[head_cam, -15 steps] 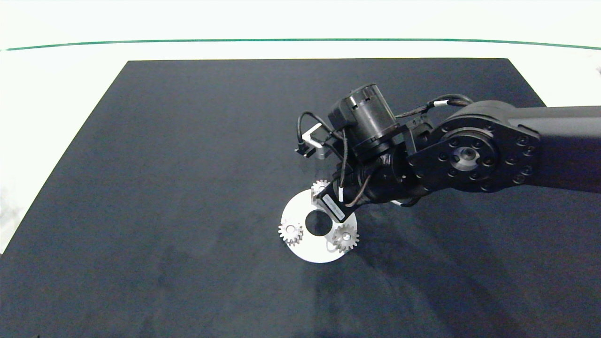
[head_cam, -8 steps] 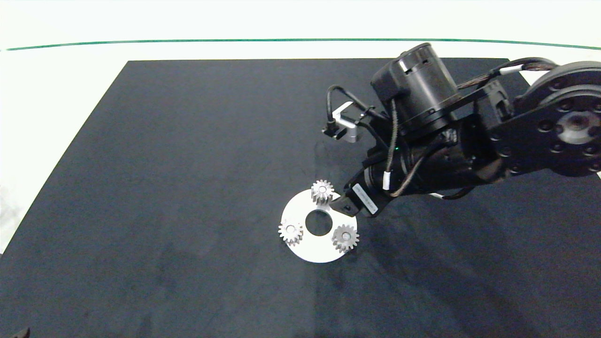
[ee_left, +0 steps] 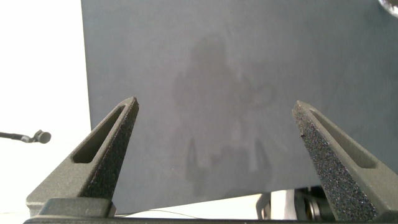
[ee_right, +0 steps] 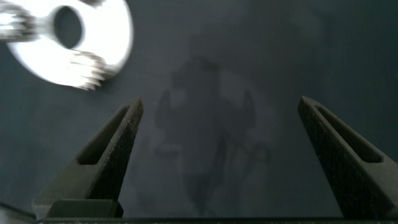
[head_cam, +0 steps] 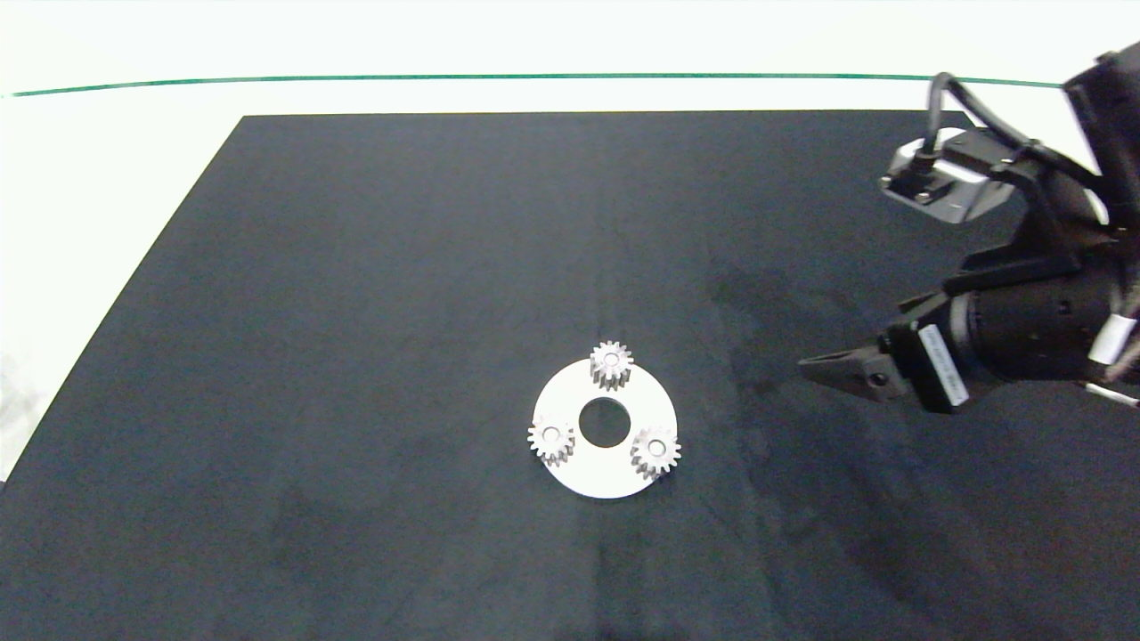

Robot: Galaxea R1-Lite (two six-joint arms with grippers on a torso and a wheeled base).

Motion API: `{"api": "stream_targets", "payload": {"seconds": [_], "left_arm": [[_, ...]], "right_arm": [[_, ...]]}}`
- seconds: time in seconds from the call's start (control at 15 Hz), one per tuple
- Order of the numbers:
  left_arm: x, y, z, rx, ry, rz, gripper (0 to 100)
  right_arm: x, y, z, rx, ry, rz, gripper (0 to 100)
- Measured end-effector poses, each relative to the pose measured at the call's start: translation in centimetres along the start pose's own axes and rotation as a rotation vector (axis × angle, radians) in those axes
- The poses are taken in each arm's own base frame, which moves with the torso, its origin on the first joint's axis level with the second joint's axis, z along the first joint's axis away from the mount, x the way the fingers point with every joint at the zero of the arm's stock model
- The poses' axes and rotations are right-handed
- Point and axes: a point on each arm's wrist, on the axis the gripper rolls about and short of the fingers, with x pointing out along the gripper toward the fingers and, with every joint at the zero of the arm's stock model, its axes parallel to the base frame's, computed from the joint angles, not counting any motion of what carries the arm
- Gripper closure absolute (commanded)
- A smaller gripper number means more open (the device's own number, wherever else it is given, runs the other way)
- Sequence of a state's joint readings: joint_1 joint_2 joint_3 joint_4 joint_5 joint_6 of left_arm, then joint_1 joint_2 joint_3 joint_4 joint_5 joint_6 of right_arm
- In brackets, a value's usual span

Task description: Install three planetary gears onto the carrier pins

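Dark matte counter [head_cam: 356, 312] fills most of the head view, with pale floor beyond it and a thin green line across the far side.

White ring-shaped disc [head_cam: 608, 476] lies flat near the counter's middle, large round hole at its centre. Three planetary gears sit on it, spaced evenly round the hole: far gear [head_cam: 611, 364], near-left gear [head_cam: 551, 441], near-right gear [head_cam: 655, 452]. Each gear shows a pale spot in its centre hole, the top of a carrier pin; the pins are otherwise hidden by the gears. All three gears lie flat and level on the disc, none touching another.

Right gripper [head_cam: 815, 367] is at the right side of the counter, well apart from the disc, fingers pointing toward it. Right wrist view: its fingers [ee_right: 109, 158] are spread wide with nothing between them, dark counter beneath, the disc and a gear off to one side.

Left gripper [ee_left: 217, 149] is out of the head view. Left wrist view: fingers spread wide, released, empty, over the counter near its edge.
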State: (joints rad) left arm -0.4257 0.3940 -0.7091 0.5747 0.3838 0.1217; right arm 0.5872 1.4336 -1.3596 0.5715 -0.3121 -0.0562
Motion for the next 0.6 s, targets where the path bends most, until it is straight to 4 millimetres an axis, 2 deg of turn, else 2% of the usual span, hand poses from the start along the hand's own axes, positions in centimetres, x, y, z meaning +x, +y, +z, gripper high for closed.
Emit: {"api": "stream_targets", "payload": {"seconds": [0.27, 0.4, 0.6], "left_arm": [[-1.2, 0.1, -0.2, -0.038, -0.036, 0.085, 0], [-1.9, 0.0, -0.4, -0.044, -0.056, 0.132, 0], [-3.4, -0.2, -0.8, 0.006, -0.097, 0.211, 0]], "right_arm": [[-4.8, -4.2, -4.4, 0.158, -0.035, -0.171, 0], [-7.8, -5.2, -6.8, 0.220, -0.083, -0.238, 0], [-12.3, -5.3, -10.5, 0.283, -0.191, -0.311, 0]]}}
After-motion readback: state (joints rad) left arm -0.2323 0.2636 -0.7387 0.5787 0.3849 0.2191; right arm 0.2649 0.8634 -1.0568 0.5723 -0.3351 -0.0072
